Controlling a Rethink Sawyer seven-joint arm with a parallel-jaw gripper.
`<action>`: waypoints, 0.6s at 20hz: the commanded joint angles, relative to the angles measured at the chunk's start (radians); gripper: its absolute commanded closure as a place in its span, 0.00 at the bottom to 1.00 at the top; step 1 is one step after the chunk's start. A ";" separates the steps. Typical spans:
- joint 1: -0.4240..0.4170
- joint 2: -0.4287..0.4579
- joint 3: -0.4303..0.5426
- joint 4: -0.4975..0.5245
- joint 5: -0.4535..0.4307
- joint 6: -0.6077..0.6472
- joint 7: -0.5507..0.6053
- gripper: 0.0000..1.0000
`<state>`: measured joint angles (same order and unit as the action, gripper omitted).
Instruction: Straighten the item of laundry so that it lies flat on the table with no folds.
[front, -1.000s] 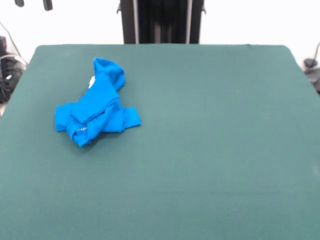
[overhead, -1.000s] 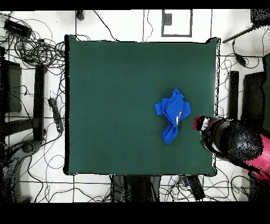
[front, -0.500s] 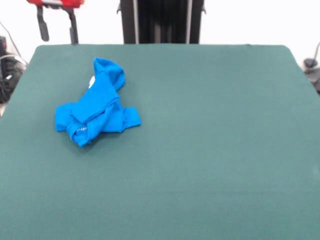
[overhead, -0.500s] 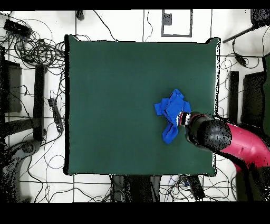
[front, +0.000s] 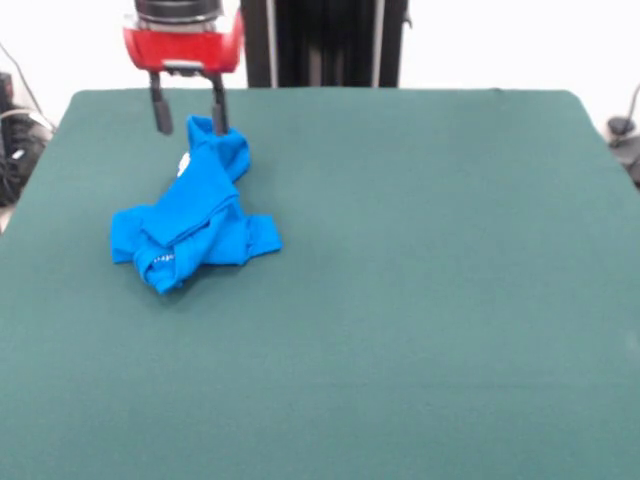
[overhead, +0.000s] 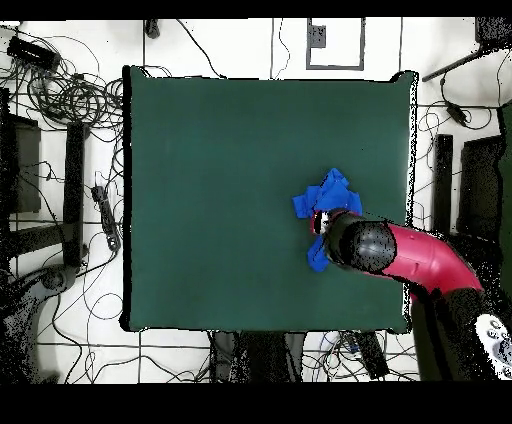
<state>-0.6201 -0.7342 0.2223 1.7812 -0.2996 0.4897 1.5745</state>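
Note:
The item of laundry (front: 193, 215) is a bright blue shirt lying crumpled in a bunched heap on the left part of the dark green table (front: 400, 300). A bit of white print shows at its upper left. My gripper (front: 187, 117) hangs open over the far end of the heap, one finger (front: 159, 108) left of the cloth and the other finger (front: 217, 108) just over its top edge. Nothing is held. In the overhead view the red arm (overhead: 420, 258) covers the lower part of the laundry (overhead: 325, 195).
Cables and stands (overhead: 70, 120) lie on the floor around the table (overhead: 220, 180). Wide green surface stretches right of the shirt in the front view.
The gripper has come down and moved right in the front view, from beyond the table's far left corner to right above the shirt's far end. The shirt has not moved.

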 joint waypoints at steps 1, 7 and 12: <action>0.091 0.088 0.021 0.047 -0.017 -0.112 0.157 0.00; 0.106 0.212 -0.016 0.004 -0.039 -0.232 0.161 0.00; 0.093 0.297 -0.034 -0.038 -0.053 -0.308 0.130 0.00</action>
<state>-0.5565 -0.5530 0.2008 1.7782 -0.2994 0.2651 1.5745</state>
